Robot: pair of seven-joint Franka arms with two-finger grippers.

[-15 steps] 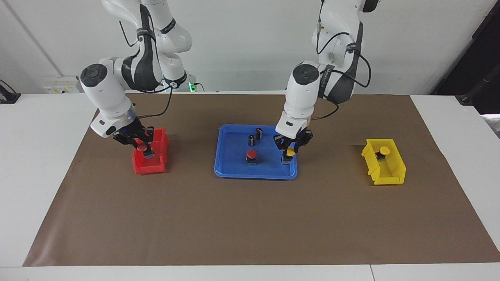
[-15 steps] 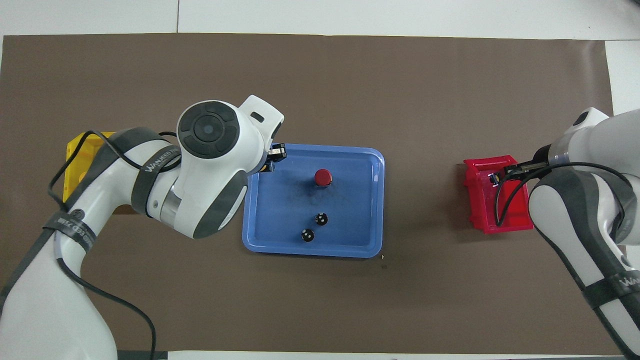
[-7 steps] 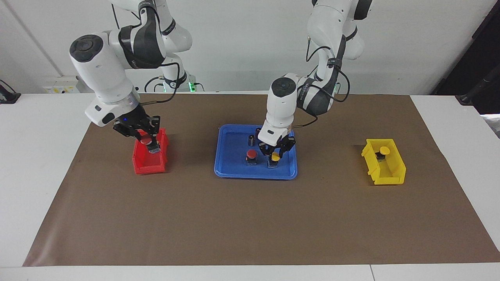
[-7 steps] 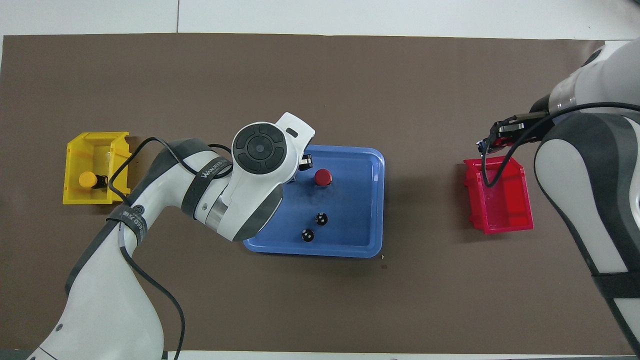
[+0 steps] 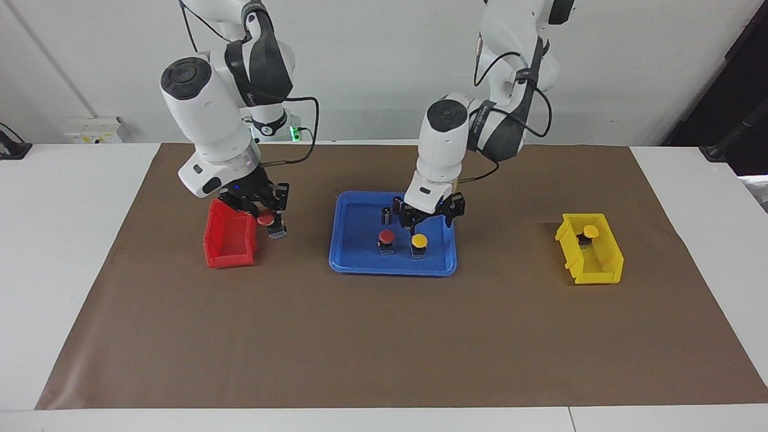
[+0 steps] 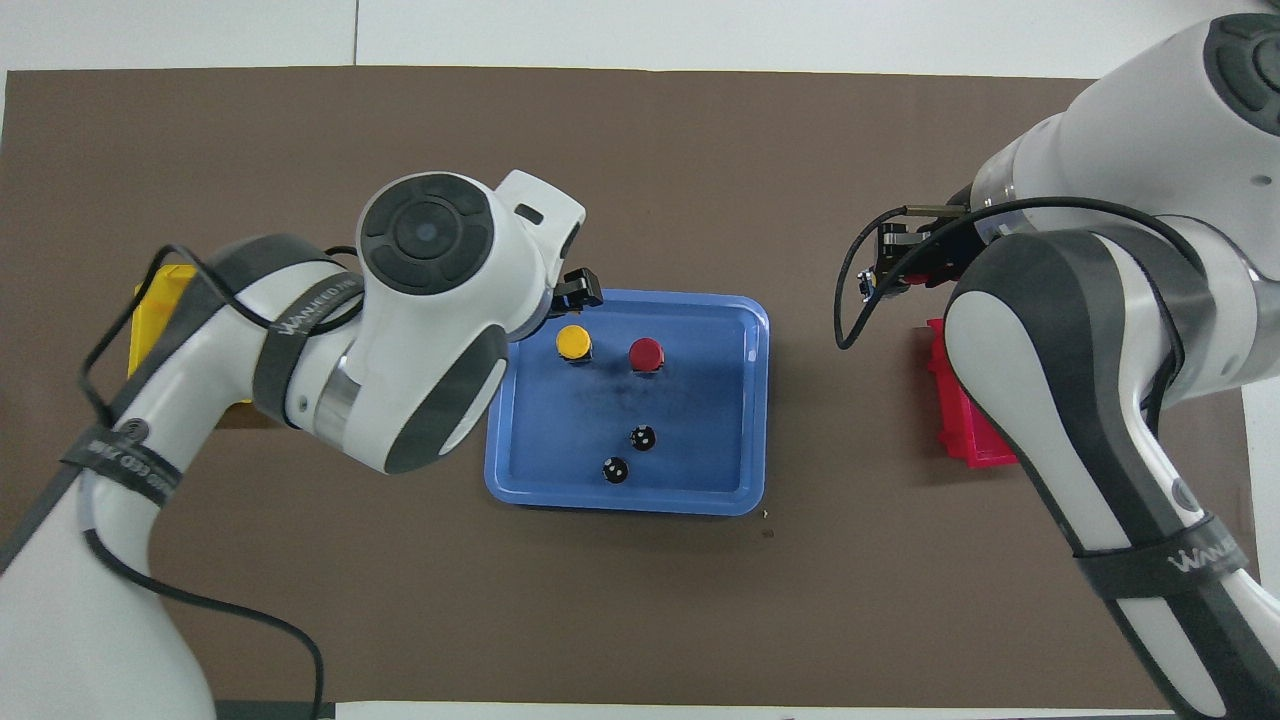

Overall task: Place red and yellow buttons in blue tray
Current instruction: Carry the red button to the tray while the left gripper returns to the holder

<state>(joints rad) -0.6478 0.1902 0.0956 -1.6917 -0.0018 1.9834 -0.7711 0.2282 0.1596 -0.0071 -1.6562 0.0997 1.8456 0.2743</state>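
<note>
The blue tray (image 5: 348, 264) lies mid-table and also shows in the overhead view (image 6: 757, 400). In it stand a red button (image 5: 386, 236) (image 6: 646, 353) and a yellow button (image 5: 419, 241) (image 6: 573, 342), side by side. My left gripper (image 5: 427, 221) is open just above the yellow button, apart from it. My right gripper (image 5: 270, 225) is shut on a second red button (image 5: 264, 220), in the air over the mat between the red bin and the tray. Another yellow button (image 5: 591, 231) lies in the yellow bin.
Two small dark capless cylinders (image 5: 386, 215) (image 6: 643, 437) stand in the tray, nearer to the robots than the buttons. The red bin (image 5: 231, 243) stands toward the right arm's end and holds nothing that I can see. The yellow bin (image 5: 591, 252) stands toward the left arm's end.
My left gripper set the yellow button in the tray, opened and rose. My right gripper lifted the red button out of the red bin and carried it toward the tray.
</note>
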